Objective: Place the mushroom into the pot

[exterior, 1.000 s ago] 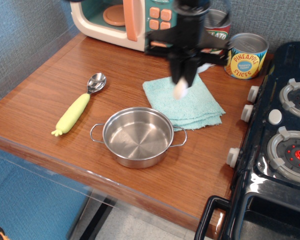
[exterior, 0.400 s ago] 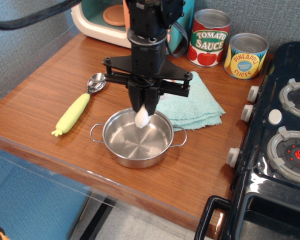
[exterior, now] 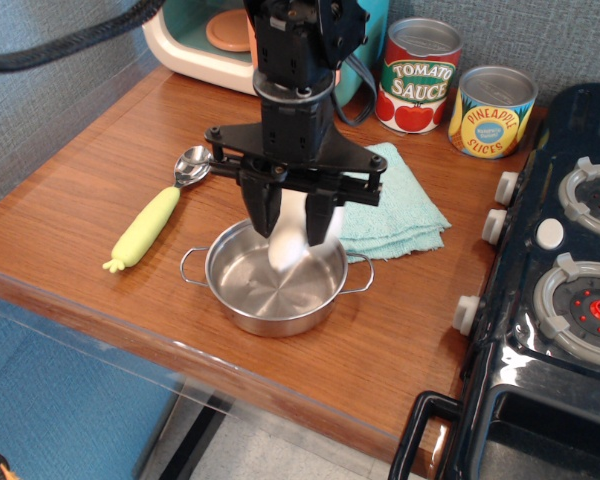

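**Mushroom: between parted claw fingers, over the pot**

Mushroom point(exterior: 285, 248), one, cream-white. It sits between the two fingers of the claw point(exterior: 292, 228), with its lower end down inside the rim of the pot point(exterior: 275, 276) at the bowl's 12 o'clock side. Whether it rests on the steel floor or hangs just above cannot be told; its upper part blurs into the pale gap between the fingers.

Claw, one, black, hanging straight down from a crossbar. Its fingers point(exterior: 263, 210) stand spread apart, with a clear gap on either side of the mushroom's lower end; no firm grip on it shows. The fingertips reach to about rim level at the pot's far edge.

Pot, one, shiny steel, shallow and round, with two wire loop handles at 3 and 9 o'clock. It stands on the wooden counter point(exterior: 90, 190).

Other items, counted:
- Spoon point(exterior: 160, 210), one, yellow-green handle, at the pot's 10 o'clock, apart from it.
- Teal cloth point(exterior: 405, 205), one, folded, at the pot's 1 o'clock, just beside the rim.
- Tin cans, two, at the counter's far edge: tomato sauce point(exterior: 418, 75) and pineapple slices point(exterior: 491, 110).
- Toy microwave point(exterior: 200, 40), one, at 11 o'clock.
- Toy stove point(exterior: 570, 260), one, at 3 o'clock.
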`<action>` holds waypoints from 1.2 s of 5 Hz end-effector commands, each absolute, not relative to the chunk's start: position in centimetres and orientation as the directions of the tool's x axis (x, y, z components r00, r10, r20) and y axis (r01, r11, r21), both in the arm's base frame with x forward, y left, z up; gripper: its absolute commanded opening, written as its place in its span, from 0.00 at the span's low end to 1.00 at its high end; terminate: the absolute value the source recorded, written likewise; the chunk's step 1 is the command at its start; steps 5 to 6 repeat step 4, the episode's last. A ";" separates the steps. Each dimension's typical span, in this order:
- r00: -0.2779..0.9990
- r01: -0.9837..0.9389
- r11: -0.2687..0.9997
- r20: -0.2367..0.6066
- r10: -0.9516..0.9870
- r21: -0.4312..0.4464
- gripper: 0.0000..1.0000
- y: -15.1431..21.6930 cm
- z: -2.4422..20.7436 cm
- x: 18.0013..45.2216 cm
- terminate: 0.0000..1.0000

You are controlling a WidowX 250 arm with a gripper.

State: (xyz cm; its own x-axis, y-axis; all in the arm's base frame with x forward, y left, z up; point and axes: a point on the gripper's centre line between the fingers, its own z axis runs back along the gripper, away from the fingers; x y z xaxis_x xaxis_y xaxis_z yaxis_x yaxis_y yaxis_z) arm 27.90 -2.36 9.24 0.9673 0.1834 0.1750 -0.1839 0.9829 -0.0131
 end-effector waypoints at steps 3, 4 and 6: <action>0.950 -0.174 0.984 0.254 0.179 -0.042 1.00 -3.0 11.1 29.0 0.00; 0.950 -0.174 0.984 0.254 0.179 -0.042 1.00 -3.0 11.1 29.0 1.00; 0.950 -0.174 0.984 0.254 0.179 -0.042 1.00 -3.0 11.1 29.0 1.00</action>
